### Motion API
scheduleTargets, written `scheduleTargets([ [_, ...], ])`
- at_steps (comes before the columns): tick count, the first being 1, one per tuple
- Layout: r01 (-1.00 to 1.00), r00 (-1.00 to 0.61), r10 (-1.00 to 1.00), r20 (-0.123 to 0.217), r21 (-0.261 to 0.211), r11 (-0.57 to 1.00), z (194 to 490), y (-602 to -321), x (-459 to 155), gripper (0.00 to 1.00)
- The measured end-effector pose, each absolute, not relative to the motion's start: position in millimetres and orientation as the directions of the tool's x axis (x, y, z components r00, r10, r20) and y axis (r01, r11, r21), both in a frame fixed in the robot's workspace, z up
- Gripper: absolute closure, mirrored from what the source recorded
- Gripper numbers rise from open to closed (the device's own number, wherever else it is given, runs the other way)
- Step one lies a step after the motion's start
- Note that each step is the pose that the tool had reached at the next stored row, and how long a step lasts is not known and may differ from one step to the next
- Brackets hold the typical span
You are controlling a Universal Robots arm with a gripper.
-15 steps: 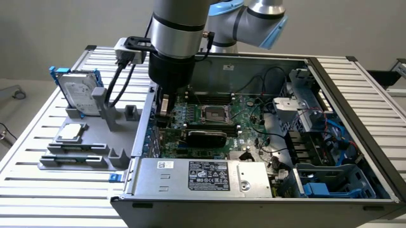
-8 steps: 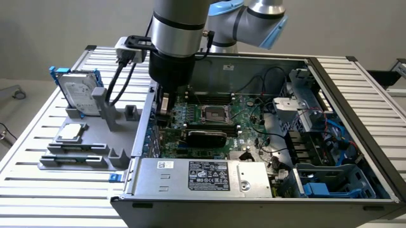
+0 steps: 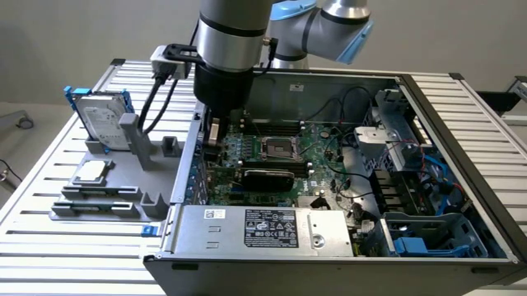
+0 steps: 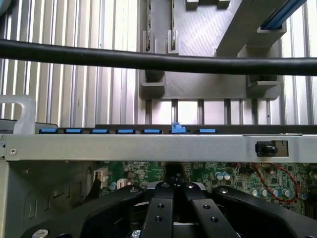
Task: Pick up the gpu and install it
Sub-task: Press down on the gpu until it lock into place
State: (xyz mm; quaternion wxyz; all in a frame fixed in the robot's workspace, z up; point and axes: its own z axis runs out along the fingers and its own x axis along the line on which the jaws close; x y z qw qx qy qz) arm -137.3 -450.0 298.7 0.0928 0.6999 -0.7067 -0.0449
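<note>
The gpu (image 3: pixel 268 179) shows as a black shroud standing on edge across the motherboard inside the open computer case (image 3: pixel 461 123), below the CPU socket (image 3: pixel 278 148). My gripper (image 3: pixel 214 143) hangs just inside the case wall on the exterior view's left, a little above and to the left of the gpu's end. In the wrist view my gripper (image 4: pixel 173 192) is shut, its black fingers (image 4: pixel 159 208) pressed together over the green board, and I see nothing between them. Whether the fingertips touch the gpu's end I cannot tell.
A grey holder (image 3: pixel 107 191) on the slatted table carries a hard drive in a blue frame (image 3: pixel 103 117) and a small silver chip (image 3: pixel 91 172). The power supply (image 3: pixel 263 231) fills the left part of the case's near end in the exterior view. A black cable (image 4: pixel 158 62) crosses above the case wall (image 4: pixel 148 148) with its blue clips (image 4: pixel 126 131).
</note>
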Motion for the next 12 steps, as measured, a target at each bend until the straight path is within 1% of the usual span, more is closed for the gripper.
scheduleTargets([
  [12,-0.980,-0.029,-0.997,0.068,0.193,0.041,300.5,-448.1,-139.0,0.89],
])
